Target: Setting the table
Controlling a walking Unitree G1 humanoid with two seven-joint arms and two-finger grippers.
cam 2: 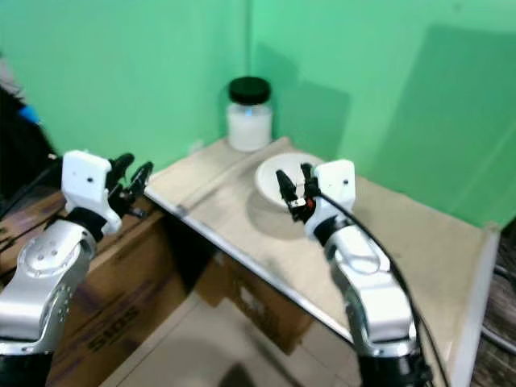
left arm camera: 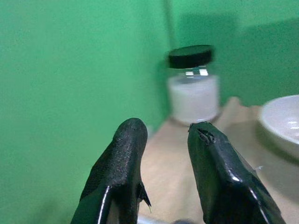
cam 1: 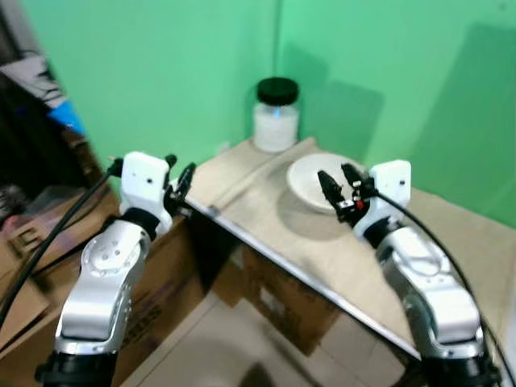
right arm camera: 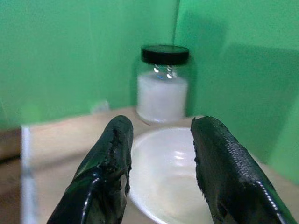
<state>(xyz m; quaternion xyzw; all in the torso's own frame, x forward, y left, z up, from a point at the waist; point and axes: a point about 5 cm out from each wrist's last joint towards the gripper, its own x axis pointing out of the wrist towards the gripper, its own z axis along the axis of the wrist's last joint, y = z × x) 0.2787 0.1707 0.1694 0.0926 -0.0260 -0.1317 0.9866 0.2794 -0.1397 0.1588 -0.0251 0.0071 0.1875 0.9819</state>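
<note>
Right claw (cam 1: 339, 187) is hovering with fingers spread wide over the near rim of the white bowl (cam 1: 310, 179) on the counter (cam 1: 322, 242) beside the jar (cam 1: 276, 114); left claw (cam 1: 179, 185), narrowly parted, is idling off the counter's edge; advisable to be lowering one finger inside the rim before closing.

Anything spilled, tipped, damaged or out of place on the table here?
Nothing stands out. The jar stands upright with its black lid on at the table's far corner, the white bowl sits level beside it, no spill. The right claw hangs open at the bowl.

Head eyes look down (slightly offset); wrist views close, sharing jar (left arm camera: 193, 84).
</note>
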